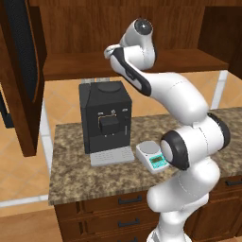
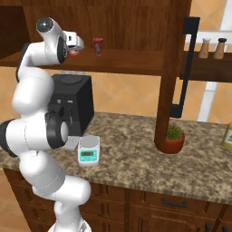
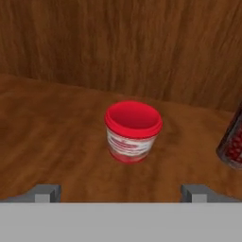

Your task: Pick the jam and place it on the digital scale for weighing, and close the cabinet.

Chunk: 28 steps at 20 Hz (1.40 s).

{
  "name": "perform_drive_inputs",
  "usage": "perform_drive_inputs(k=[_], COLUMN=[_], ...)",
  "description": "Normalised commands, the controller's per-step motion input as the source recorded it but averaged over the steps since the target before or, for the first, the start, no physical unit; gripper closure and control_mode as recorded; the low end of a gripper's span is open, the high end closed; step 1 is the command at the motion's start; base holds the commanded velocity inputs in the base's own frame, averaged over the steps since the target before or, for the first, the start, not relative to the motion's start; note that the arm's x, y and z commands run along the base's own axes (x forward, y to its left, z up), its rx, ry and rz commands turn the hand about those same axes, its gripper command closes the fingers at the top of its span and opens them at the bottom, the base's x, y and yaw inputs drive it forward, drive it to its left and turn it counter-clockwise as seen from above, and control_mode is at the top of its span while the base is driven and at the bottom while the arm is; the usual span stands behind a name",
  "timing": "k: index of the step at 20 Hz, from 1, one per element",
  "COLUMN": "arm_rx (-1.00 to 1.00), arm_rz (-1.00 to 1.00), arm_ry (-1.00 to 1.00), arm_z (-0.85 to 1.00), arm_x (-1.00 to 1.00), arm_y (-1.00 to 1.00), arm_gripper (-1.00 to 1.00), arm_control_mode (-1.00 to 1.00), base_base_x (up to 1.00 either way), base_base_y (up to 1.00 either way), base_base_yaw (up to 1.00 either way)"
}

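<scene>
1. Hand view: the jam (image 3: 133,131) stands upright on the wooden shelf (image 3: 56,132) inside the cabinet (image 2: 170,68), ahead of my gripper (image 3: 121,191) and roughly centred between its two fingertips (image 3: 46,192). My fingers are spread wide, wider than the jar, and hold nothing.
2. The jar looks small, squat and rigid, and I judge it light. Its red lid flares a little beyond the whitish body, and the label looks smooth, so it may be slippery. I would take it across the body just under the lid rim, where the sides run straight, and squeeze firmly but not hard.
3. Just to the right of the jam, apart from it, stands the dark-red can (image 3: 232,142). It sits near the path of my right finger, so I would come in straight to avoid nudging it.
4. Behind the jam is the cabinet's wooden back wall, leaving little room to overshoot.
5. In the right base view, my gripper (image 2: 74,50) is at shelf level and the can (image 2: 97,46) is beside it.
6. Well below the jam, on the granite counter (image 2: 136,154), lies the digital scale (image 2: 89,151), just beside the black coffee machine (image 2: 72,106). Its plate is bare.
7. The cabinet door (image 2: 188,68) hangs open, right of the jam.
</scene>
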Motion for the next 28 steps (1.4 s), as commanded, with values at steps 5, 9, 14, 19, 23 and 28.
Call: perform_drive_inputs(k=[5, 9, 14, 19, 23, 28], arm_rx=[0.01, 0.0, 0.0, 0.0, 0.0, 0.0], arm_rz=[0.0, 0.0, 0.0, 0.0, -0.01, 0.0], arm_ry=[0.05, 0.09, 0.09, 0.09, 0.06, 0.02], arm_z=[-0.14, -0.09, -0.01, -0.08, -0.16, -0.29], arm_x=[0.34, 0.49, 0.52, 0.49, 0.4, 0.07], arm_y=[-0.02, 0.0, 0.0, 0.04, 0.27, 0.07], arm_gripper=[-1.0, -1.0, -1.0, -1.0, 1.0, 1.0], arm_control_mode=[-1.0, -1.0, -1.0, -1.0, -1.0, -1.0], base_base_x=[0.0, 0.0, 0.0, 0.0, 0.0, 0.0], base_base_y=[0.0, 0.0, 0.0, 0.0, 0.0, 0.0], base_base_yaw=[0.0, 0.0, 0.0, 0.0, 0.0, 0.0])
